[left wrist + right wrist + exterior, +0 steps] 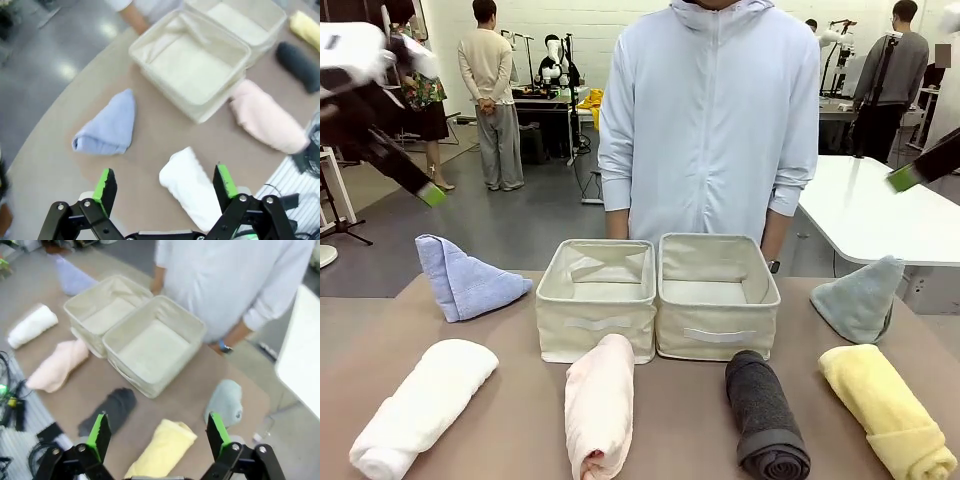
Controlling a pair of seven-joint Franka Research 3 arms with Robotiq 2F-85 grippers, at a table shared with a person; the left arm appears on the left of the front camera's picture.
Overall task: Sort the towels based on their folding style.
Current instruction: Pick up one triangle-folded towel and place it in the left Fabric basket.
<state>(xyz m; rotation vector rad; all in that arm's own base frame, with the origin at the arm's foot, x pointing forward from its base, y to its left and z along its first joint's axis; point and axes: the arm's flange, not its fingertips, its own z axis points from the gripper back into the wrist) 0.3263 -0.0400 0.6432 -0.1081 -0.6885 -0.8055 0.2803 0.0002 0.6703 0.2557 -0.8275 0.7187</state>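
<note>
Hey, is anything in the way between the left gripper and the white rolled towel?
Nothing visible is. The left gripper hangs open over the white towel, with clear air between them.

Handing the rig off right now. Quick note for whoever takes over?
Left gripper: open, holding nothing, high over white roll.
Right gripper: open, holding nothing, high over yellow roll.
Near row on table: white roll, pink roll, dark grey roll, yellow roll. Light blue triangle beside left bin; grey-green triangle beside right bin.
Done: nothing binned. Left: all six towels.
</note>
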